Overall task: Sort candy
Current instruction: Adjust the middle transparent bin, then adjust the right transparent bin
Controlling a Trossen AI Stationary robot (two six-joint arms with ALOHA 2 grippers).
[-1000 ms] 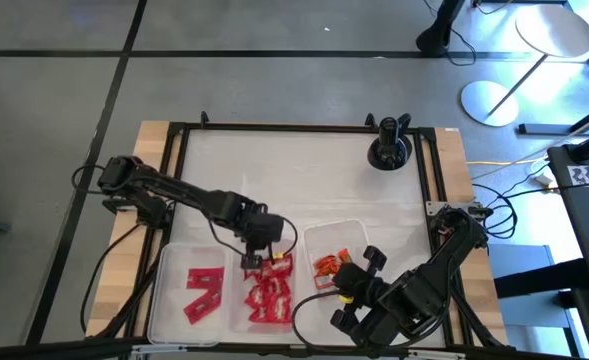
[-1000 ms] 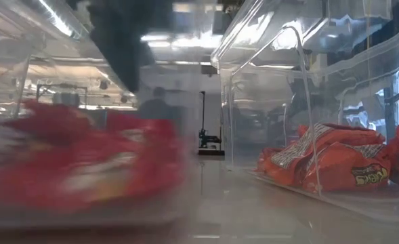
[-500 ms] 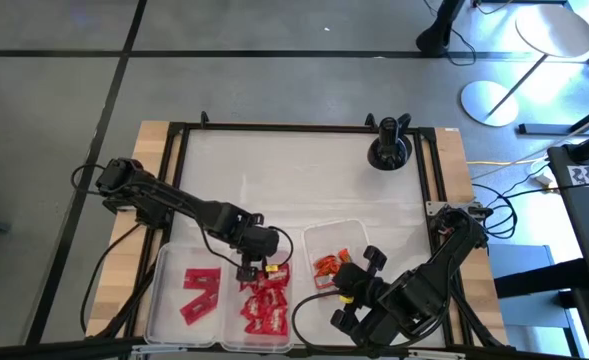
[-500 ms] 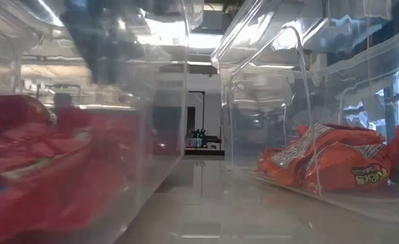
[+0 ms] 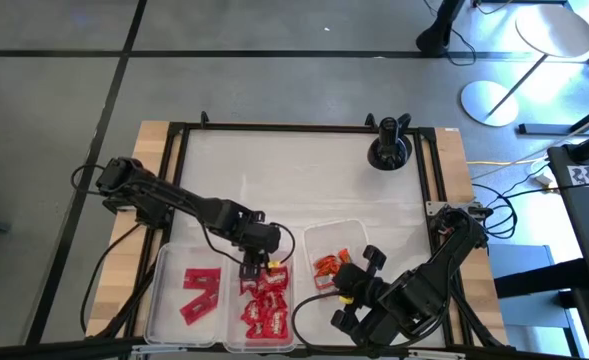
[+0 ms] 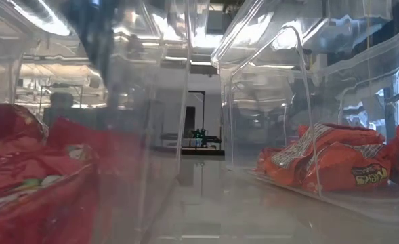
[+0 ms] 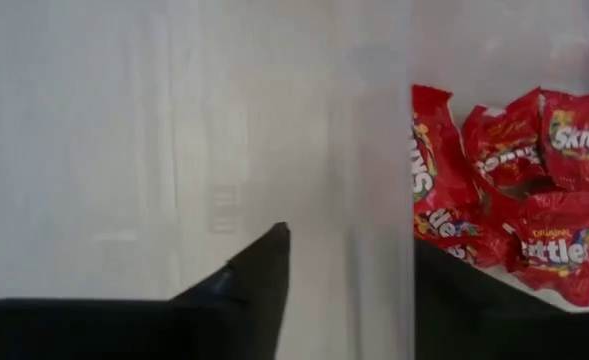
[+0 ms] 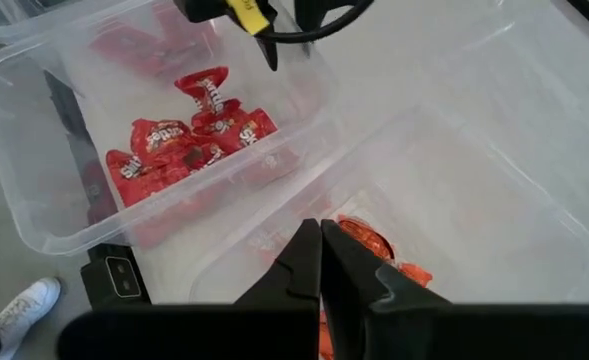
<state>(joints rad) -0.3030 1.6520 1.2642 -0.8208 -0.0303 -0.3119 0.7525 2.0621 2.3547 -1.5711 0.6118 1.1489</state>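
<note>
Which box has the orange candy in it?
The right clear bin, beside the right gripper, holds the orange packets. The other two bins hold red candy.

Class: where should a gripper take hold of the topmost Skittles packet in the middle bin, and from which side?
Grip the topmost Skittles packet by its crinkled end seam, coming straight down from above: it lies flat on the pile, and the bin wall probably blocks any sideways approach.
</note>
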